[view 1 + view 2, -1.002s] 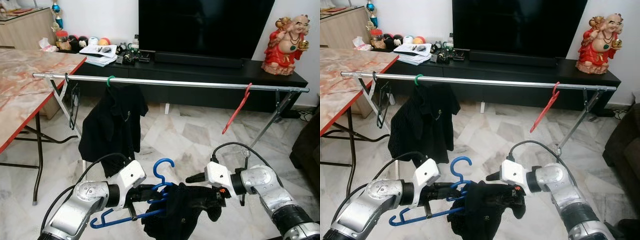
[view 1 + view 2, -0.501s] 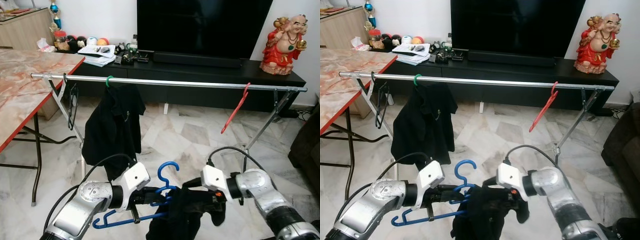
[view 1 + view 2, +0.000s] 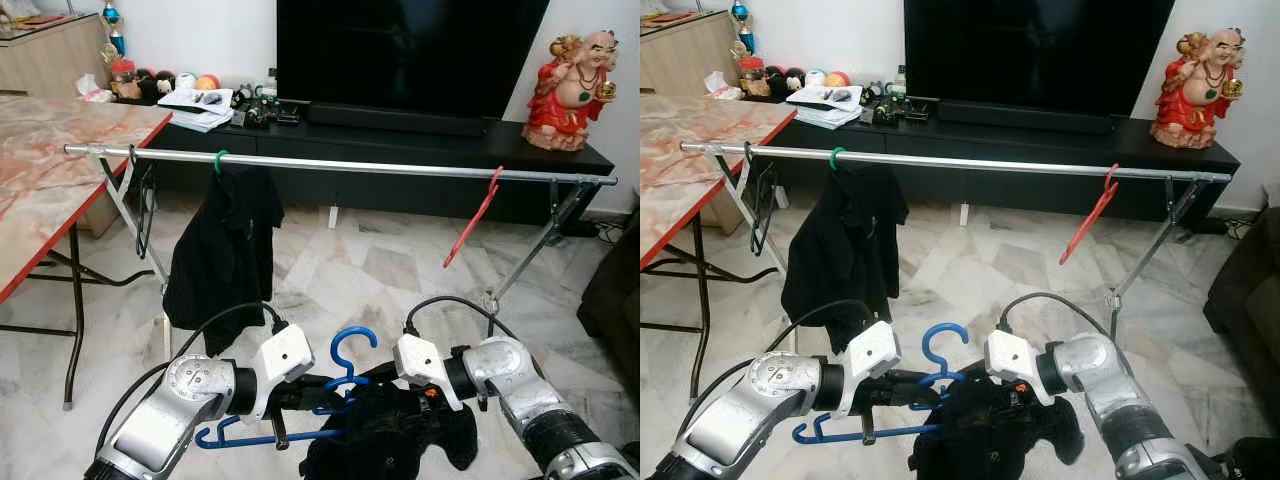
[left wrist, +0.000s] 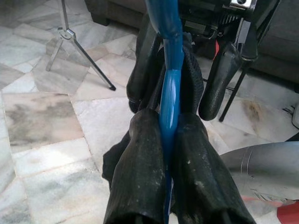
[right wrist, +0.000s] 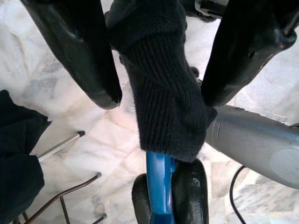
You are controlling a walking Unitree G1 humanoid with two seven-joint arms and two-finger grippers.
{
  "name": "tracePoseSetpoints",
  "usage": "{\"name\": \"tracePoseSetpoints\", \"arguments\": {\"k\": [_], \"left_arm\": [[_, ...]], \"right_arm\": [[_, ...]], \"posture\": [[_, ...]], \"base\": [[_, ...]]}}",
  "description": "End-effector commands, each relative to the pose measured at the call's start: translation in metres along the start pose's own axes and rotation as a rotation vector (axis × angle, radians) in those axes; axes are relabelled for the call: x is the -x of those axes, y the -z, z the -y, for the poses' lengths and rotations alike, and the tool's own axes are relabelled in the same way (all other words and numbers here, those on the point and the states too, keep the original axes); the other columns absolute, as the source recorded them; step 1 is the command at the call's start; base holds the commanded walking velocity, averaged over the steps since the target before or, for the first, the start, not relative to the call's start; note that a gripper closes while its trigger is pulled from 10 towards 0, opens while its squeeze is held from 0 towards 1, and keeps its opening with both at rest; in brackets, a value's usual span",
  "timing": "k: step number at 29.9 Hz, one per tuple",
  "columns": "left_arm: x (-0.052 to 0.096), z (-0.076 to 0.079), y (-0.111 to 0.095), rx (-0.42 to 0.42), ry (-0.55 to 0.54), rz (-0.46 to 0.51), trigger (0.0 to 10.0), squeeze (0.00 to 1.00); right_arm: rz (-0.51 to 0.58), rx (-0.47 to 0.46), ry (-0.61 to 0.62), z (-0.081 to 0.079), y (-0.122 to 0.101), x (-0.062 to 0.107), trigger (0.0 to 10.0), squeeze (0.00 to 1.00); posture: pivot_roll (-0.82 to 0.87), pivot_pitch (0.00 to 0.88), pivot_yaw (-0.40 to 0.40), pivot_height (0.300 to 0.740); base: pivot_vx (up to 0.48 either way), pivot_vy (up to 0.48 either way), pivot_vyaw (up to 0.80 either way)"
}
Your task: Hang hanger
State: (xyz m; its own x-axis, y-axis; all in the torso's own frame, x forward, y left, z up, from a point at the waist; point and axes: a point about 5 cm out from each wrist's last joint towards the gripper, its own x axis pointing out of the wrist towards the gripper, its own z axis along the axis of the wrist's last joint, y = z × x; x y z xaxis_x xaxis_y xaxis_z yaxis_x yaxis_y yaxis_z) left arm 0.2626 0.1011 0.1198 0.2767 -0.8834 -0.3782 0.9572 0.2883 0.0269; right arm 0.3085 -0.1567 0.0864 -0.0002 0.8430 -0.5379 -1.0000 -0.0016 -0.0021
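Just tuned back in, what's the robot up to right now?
The robot stands before a metal clothes rail, holding a blue hanger low in front of it. The left gripper is shut on the hanger. The right gripper is open, its fingers on either side of a black knitted garment draped on that hanger. The rail already carries a black shirt on a green hanger, an empty black hanger and a red hanger. The blue hanger is not yet hung.
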Motion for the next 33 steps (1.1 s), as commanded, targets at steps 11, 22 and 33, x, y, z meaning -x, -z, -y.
{"name": "tracePoseSetpoints", "arguments": {"k": [11,22,33], "left_arm": [[-0.005,-0.001,-0.021,-0.079,0.019,0.04,10.0,0.0],[-0.006,0.0,-0.023,-0.086,0.026,0.044,10.0,0.0],[-0.009,-0.006,-0.03,-0.106,-0.007,0.078,10.0,0.0]], "right_arm": [[-0.001,-0.046,-0.045,-0.006,0.006,-0.008,0.0,0.0],[0.014,-0.064,-0.064,-0.008,0.007,-0.012,0.0,0.0],[0.027,-0.077,-0.092,-0.014,0.009,-0.017,0.0,0.0]], "posture": [[0.17,0.0,-0.096,0.74],[0.18,0.0,-0.093,0.74],[0.17,0.0,-0.088,0.74]], "base": [[0.0,0.0,0.0],[0.0,0.0,0.0],[0.0,0.0,0.0]]}}
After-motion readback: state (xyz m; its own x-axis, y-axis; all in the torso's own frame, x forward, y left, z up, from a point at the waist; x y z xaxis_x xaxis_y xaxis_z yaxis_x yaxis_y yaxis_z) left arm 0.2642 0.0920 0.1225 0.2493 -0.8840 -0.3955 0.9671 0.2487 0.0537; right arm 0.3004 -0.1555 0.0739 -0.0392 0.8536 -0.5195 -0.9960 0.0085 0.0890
